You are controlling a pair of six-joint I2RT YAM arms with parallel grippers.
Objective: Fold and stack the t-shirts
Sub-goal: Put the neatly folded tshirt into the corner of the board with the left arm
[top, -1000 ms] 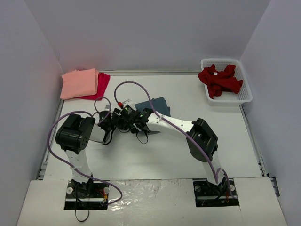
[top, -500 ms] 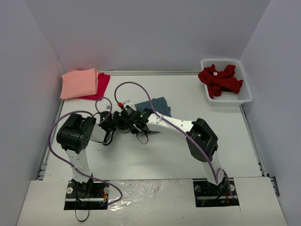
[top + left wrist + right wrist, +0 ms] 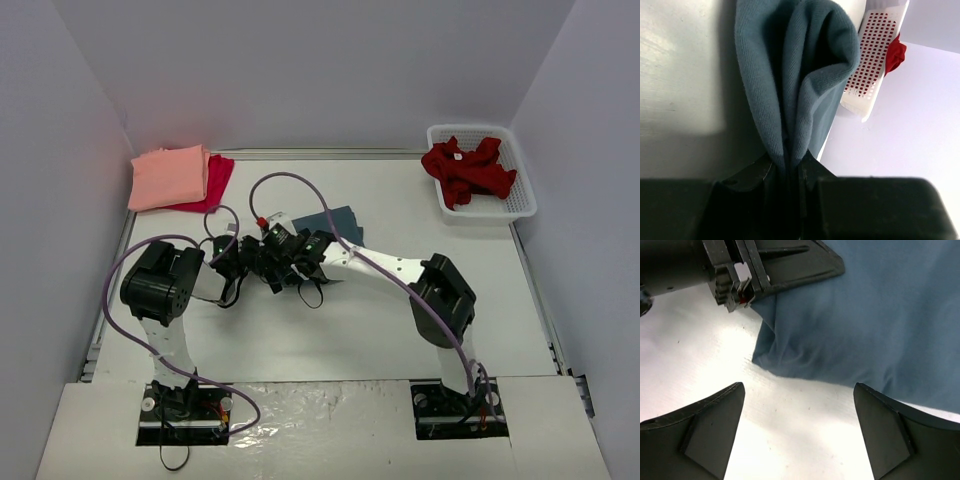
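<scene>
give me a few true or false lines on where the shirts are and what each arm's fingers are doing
1. The left fingers are shut on the slate-blue shirt. True.
2. The right fingers are clamped on that shirt. False: they stand open over its edge, holding nothing.
3. The dark red shirt lies folded on the table. False: it sits crumpled in the white basket.
4. The salmon-pink shirt lies on top of the crimson shirt. True.
</scene>
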